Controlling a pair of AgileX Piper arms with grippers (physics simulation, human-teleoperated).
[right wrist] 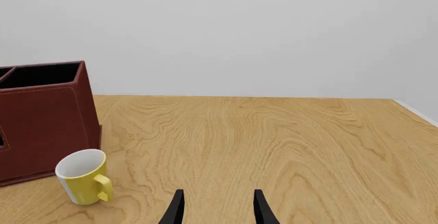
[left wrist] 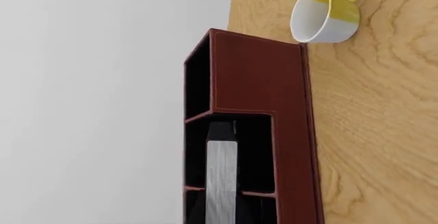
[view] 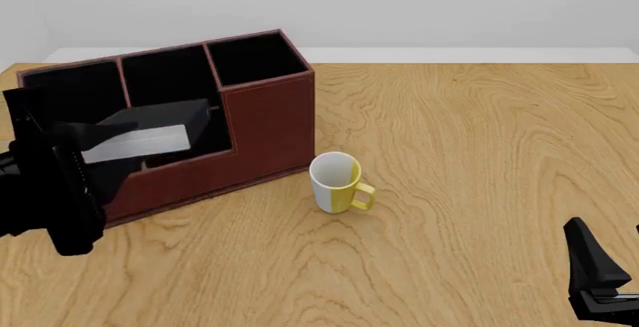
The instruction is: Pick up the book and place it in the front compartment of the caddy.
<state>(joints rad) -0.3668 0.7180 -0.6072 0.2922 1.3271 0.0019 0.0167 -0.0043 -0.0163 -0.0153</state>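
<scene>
Fingers: right pair apart; one book, caddy, mug

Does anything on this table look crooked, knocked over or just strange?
Mostly tidy. The mug stands upright and the caddy is intact, though it sits at an angle to the table edge. The one odd thing is the book, poking tilted out of the caddy's low front compartment rather than lying flat inside.

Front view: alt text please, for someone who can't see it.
The left arm holds the black book over the low front compartment of the reddish-brown caddy. A white-and-yellow mug stands on the wooden table beside the caddy.
</scene>
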